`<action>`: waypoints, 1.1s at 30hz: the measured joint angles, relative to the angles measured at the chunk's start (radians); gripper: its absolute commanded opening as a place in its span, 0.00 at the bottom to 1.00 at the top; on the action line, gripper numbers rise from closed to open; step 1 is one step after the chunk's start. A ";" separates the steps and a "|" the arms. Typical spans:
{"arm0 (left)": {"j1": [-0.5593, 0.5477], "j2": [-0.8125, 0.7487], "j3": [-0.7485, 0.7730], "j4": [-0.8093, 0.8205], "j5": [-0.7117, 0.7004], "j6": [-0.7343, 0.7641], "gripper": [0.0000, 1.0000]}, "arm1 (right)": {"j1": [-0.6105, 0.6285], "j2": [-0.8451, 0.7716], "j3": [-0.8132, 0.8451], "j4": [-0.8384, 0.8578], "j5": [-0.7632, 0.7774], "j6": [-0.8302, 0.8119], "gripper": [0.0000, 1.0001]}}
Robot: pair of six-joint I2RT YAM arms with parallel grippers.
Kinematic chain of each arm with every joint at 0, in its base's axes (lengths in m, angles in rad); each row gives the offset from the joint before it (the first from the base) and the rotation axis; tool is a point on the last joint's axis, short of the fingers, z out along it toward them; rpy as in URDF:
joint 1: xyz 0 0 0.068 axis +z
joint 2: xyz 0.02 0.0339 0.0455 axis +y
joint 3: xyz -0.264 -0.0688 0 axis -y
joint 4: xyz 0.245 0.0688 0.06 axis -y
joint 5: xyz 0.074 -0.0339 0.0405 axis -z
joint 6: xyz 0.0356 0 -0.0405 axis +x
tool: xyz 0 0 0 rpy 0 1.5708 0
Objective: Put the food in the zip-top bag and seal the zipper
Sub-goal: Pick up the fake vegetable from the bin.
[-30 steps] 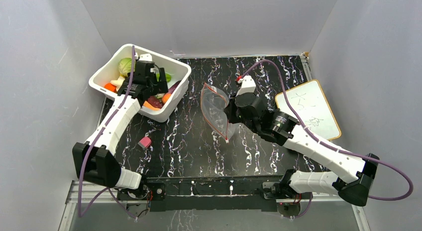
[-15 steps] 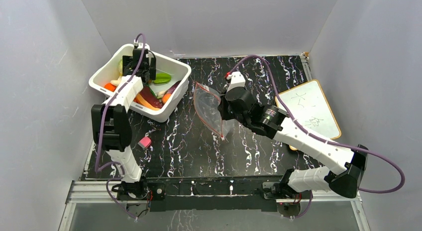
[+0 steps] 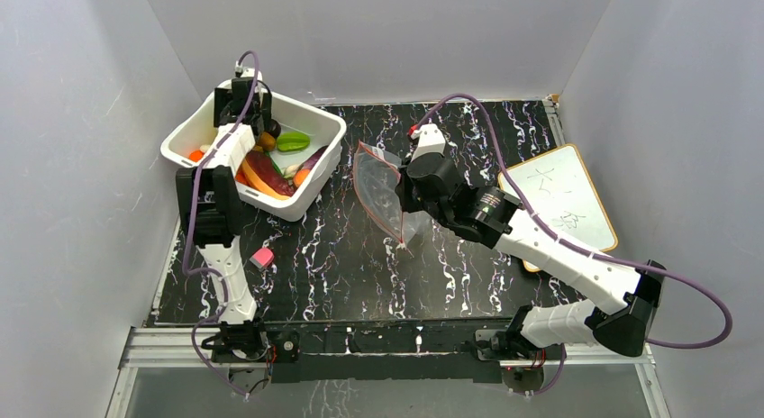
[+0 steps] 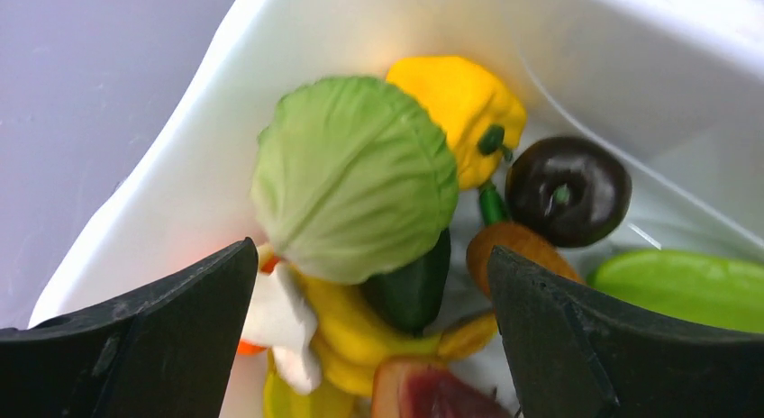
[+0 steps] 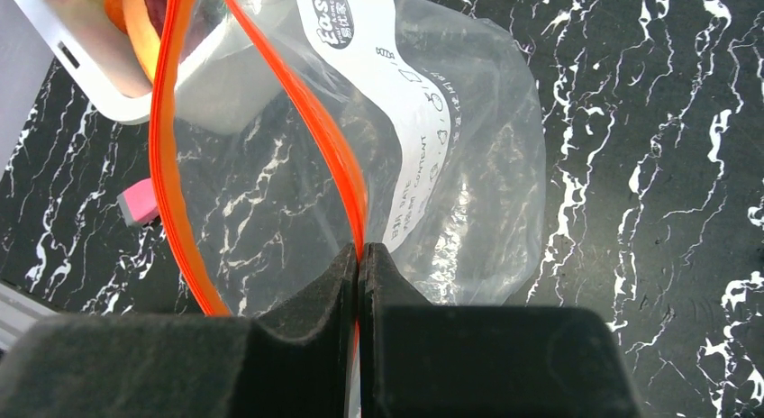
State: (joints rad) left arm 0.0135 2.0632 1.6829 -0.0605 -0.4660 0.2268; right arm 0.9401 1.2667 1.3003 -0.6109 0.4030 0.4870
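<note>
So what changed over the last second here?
The left gripper swung from the middle of the white bin to its far corner, open above the cabbage. The right gripper carried the zip-top bag slightly left, toward the bin. Unchanged: its pinch on the zipper, the bin, the pink block, the whiteboard.

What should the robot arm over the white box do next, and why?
Probably lower the left end effector and close it on the cabbage. Its jaws are open, and the cabbage lies straight ahead between them, on top of the pile in the white bin. The right end effector pinches the zip-top bag by its zipper, mouth gaping, ready for food.
</note>
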 measured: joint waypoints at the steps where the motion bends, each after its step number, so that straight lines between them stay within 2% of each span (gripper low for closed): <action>1: 0.000 0.022 0.023 0.009 0.000 0.005 0.98 | 0.000 0.000 0.000 -0.002 0.004 -0.004 0.00; 7: 0.003 0.221 0.241 0.012 -0.077 0.037 0.98 | 0.000 0.000 0.000 0.001 0.017 -0.019 0.00; 14: 0.011 0.253 0.257 0.054 -0.180 0.061 0.96 | 0.000 0.000 0.001 0.000 0.018 -0.039 0.00; 18: 0.012 0.254 0.241 0.063 -0.209 0.060 0.83 | 0.000 0.000 0.002 0.002 0.026 -0.044 0.00; 21: 0.013 0.246 0.225 0.063 -0.203 0.049 0.76 | 0.000 -0.006 0.001 0.008 0.029 -0.045 0.00; 23: 0.013 0.227 0.209 0.049 -0.183 0.030 0.66 | 0.000 -0.022 -0.002 0.016 0.028 -0.045 0.00; 25: 0.013 0.195 0.178 0.028 -0.149 0.010 0.51 | 0.000 -0.064 -0.039 0.047 0.028 -0.043 0.00; 26: 0.012 0.177 0.158 0.020 -0.132 0.000 0.46 | 0.000 -0.084 -0.061 0.062 0.028 -0.042 0.00; 33: -0.015 -0.061 -0.008 -0.164 -0.009 -0.141 0.46 | 0.000 -0.114 -0.151 0.093 -0.011 -0.007 0.00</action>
State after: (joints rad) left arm -0.0013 2.0026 1.6745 -0.2245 -0.4747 0.0856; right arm 0.9401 1.1526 1.1492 -0.5175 0.3923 0.4801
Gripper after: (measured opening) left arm 0.747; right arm 0.010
